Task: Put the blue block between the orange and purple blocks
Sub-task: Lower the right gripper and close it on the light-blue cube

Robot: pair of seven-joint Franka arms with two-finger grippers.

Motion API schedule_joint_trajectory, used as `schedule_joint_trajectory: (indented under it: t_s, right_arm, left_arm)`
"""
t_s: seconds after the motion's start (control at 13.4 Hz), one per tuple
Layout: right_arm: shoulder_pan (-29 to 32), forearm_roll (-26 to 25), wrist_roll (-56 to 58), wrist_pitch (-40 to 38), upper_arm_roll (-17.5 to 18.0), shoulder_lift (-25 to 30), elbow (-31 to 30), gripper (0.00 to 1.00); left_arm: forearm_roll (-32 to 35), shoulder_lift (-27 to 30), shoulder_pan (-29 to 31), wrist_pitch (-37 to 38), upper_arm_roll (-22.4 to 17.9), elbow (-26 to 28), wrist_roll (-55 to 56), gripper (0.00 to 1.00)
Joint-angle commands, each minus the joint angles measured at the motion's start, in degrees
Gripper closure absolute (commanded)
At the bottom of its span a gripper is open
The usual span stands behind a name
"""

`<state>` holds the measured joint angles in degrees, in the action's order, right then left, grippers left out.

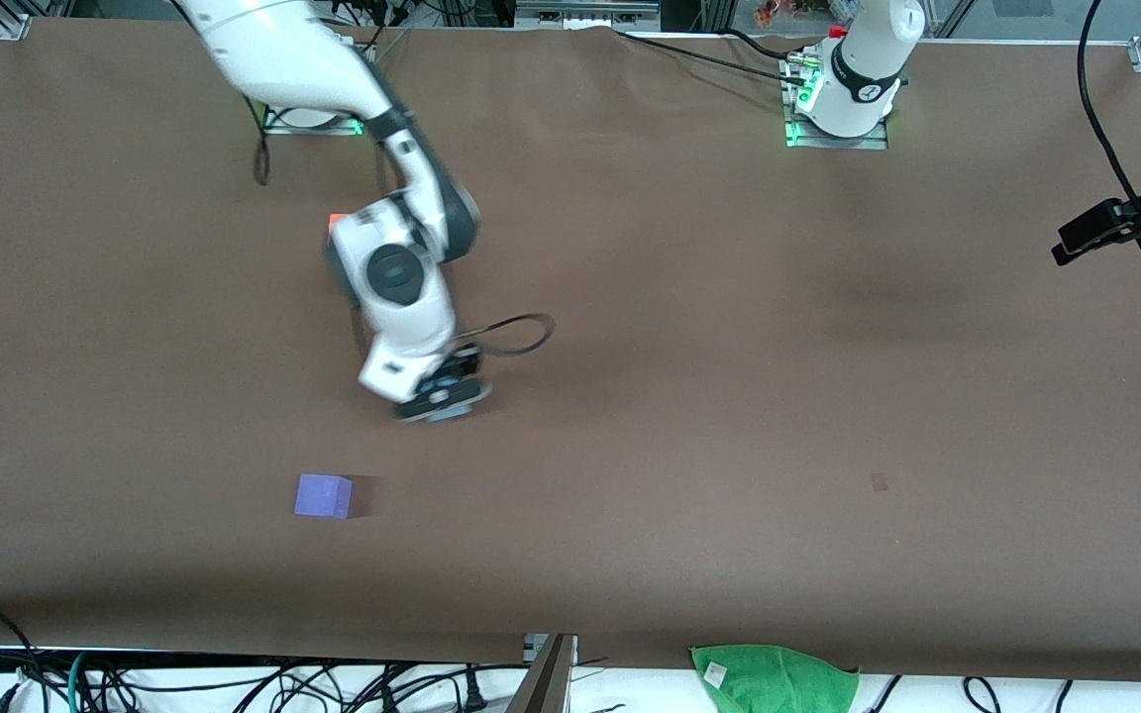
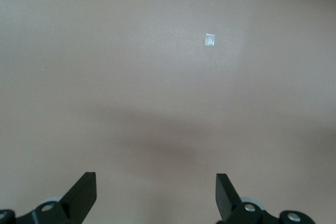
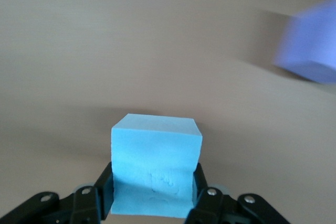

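My right gripper (image 1: 440, 396) hangs over the table between the orange and purple blocks and is shut on the blue block (image 3: 156, 174), a light sky-blue cube held between its fingers (image 3: 102, 187). The blue block is hidden under the hand in the front view. The purple block (image 1: 323, 495) sits on the table nearer to the front camera than the gripper; it also shows in the right wrist view (image 3: 310, 43). Only a corner of the orange block (image 1: 337, 220) shows past the right arm's wrist. My left gripper (image 2: 156, 192) is open and empty over bare table, at the right edge of the front view.
A green cloth (image 1: 774, 678) lies at the table's front edge. The black gripper with a cable (image 1: 1125, 223) juts in at the left arm's end. A small tape mark (image 1: 879, 482) is on the brown table; it also shows in the left wrist view (image 2: 210, 40).
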<state>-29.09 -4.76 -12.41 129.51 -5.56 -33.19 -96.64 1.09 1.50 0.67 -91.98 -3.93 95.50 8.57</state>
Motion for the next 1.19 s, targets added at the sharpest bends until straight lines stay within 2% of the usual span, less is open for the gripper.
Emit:
schedule_joint_trajectory:
  t_s: [0.0,0.07,0.15,0.37,0.52,0.97,1.12]
  right_arm:
    - [4.6,1.0,-0.9,-6.6,-1.1,4.0,-2.5,0.40]
    - [5.8,1.1,-0.8,-6.6,-2.9,4.7,-3.8,0.40]
    - [6.2,1.9,-0.9,-6.1,-3.3,5.5,-5.4,0.40]
    - [6.3,8.9,-2.3,-5.6,-4.5,5.6,-6.9,0.42]
    - [6.3,9.1,-3.3,-4.4,-4.6,6.3,-9.2,0.42]
    - [6.2,8.9,-3.8,8.5,-4.0,9.8,-22.9,0.42]
    - [5.8,8.8,-3.7,8.5,-3.8,10.5,-23.5,0.42]
  left_arm:
    - [-1.0,-0.4,-0.9,0.8,-1.3,-1.5,0.4,0.00]
    - [-1.1,-0.4,-0.9,0.8,-1.3,-1.5,0.4,0.00]
    - [-1.1,-0.5,-0.9,0.5,-1.2,-1.5,0.4,0.00]
    - [-1.5,-0.8,-1.0,0.2,-1.1,-1.6,0.4,0.00]
    - [-1.5,-0.6,-0.9,0.2,-1.1,-1.6,-0.4,0.00]
    - [-2.1,-2.5,-1.5,-0.5,-1.0,-2.6,0.2,0.00]
    - [-3.3,-3.1,-1.2,-1.9,-1.0,-3.1,0.2,0.00]
